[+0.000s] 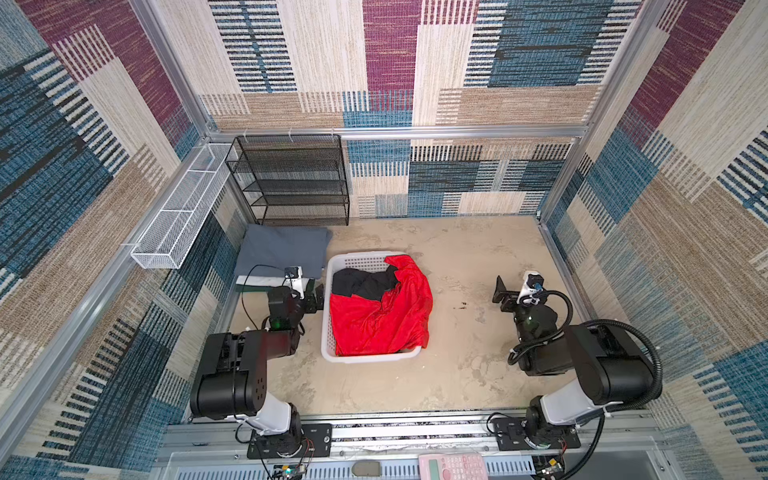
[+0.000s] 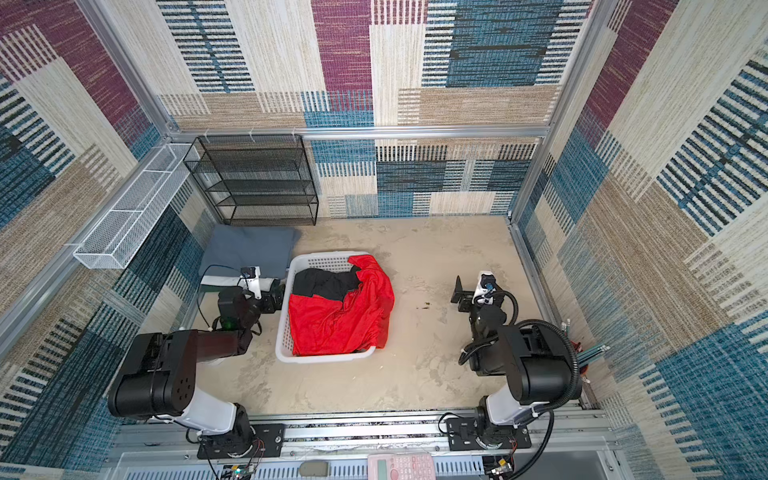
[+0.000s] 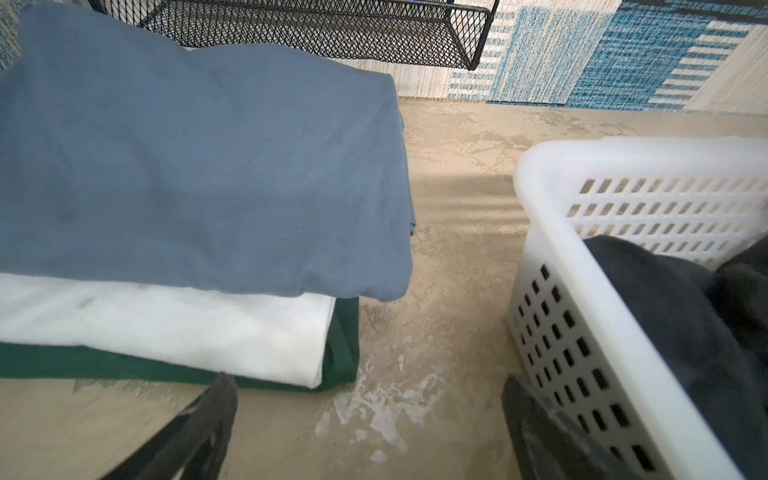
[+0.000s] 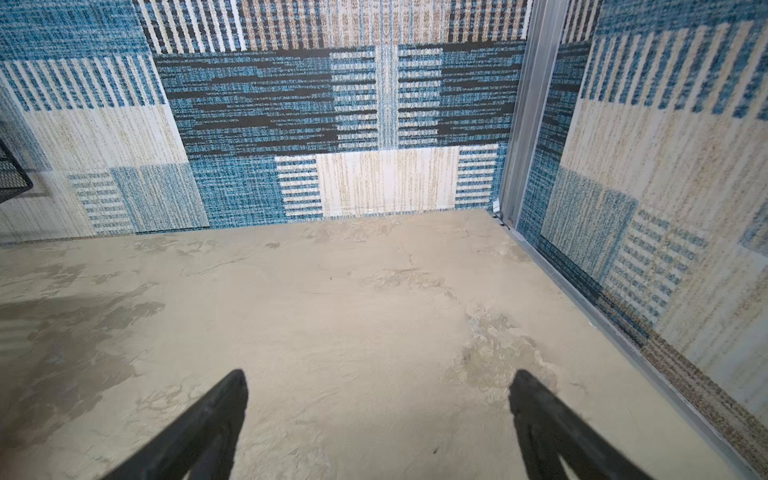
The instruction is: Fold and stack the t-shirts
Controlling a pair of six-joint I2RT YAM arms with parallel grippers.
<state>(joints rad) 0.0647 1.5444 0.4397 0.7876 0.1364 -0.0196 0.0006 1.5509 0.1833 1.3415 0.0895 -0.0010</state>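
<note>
Between shirts: folded stack [image 1: 282,253] upper left of basket [image 1: 374,357]. Red t-shirt [image 1: 382,320], black t-shirt [image 1: 361,282] inside, perhaps more beneath. Left gripper [image 1: 318,298], right gripper [image 1: 503,295] released, empty. Next: grasp red.

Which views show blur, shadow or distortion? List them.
Both top views: wide-angle lens splays the patterned carpet walls. Left wrist view: left gripper fingers and nearest white perforated plastic basket wall soft; shadow band across beige table. Right wrist view: right gripper fingers blurred.
</note>
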